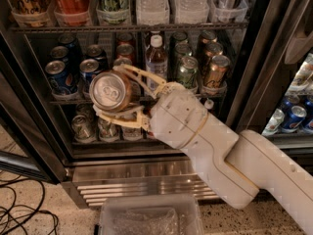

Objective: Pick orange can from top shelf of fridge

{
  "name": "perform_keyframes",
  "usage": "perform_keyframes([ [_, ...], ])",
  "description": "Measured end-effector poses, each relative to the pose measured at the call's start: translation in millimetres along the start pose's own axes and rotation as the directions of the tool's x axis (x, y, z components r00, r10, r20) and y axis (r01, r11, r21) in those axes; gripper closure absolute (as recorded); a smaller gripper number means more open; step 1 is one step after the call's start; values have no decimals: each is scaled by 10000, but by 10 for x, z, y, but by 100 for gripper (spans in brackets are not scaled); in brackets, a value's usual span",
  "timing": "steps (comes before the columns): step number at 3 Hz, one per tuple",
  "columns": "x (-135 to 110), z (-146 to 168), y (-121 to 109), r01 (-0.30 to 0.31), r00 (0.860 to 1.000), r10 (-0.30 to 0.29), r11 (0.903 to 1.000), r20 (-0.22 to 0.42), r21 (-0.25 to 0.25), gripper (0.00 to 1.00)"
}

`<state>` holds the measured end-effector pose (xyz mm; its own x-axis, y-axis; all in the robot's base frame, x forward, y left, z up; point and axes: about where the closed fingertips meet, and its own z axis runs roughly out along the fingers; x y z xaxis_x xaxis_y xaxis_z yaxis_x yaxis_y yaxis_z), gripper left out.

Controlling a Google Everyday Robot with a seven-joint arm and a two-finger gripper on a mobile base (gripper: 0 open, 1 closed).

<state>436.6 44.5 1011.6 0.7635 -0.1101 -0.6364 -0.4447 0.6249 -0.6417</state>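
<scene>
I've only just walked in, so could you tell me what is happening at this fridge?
The robot's gripper is shut on the orange can, whose silver top faces the camera. The can is level with the middle shelf and held out in front of the fridge. The arm reaches in from the lower right, and a clear bin stands below.

High close view facing fridge [137, 173], end effector [111, 92] centre-left.
</scene>
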Motion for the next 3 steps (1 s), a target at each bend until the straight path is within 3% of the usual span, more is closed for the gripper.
perform_keyframes([
  [1,-485,-225,-272,57,9816,-180,9979,1903,652,100],
  [2,-636,-246,-258,59,9686,-213,9980,2475,625,100],
  [3,-635,-246,-258,59,9687,-213,9980,2474,625,100],
])
